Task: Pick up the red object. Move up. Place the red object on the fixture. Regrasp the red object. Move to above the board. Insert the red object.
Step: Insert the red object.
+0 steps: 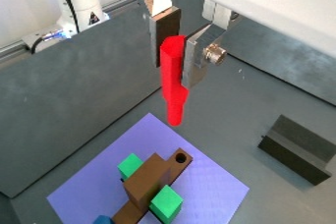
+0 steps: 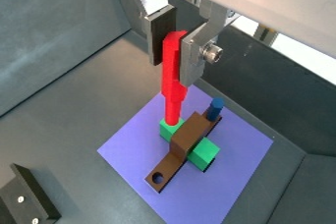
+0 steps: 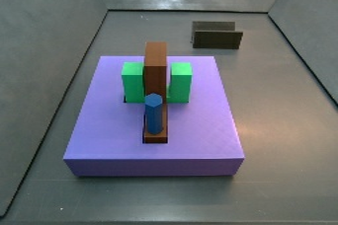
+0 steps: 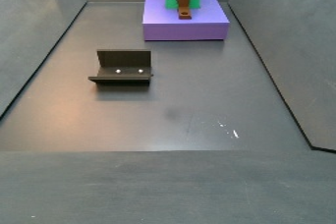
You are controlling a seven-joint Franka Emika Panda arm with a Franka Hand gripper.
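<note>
Gripper (image 1: 174, 43) hung high above the board (image 1: 210, 203), its fingers clamped on the upper end of the red object (image 1: 172, 79). Peg's long axis ran vertical, tip down. Board lay directly below; fixture (image 1: 300, 147) stood well apart, empty.
</note>
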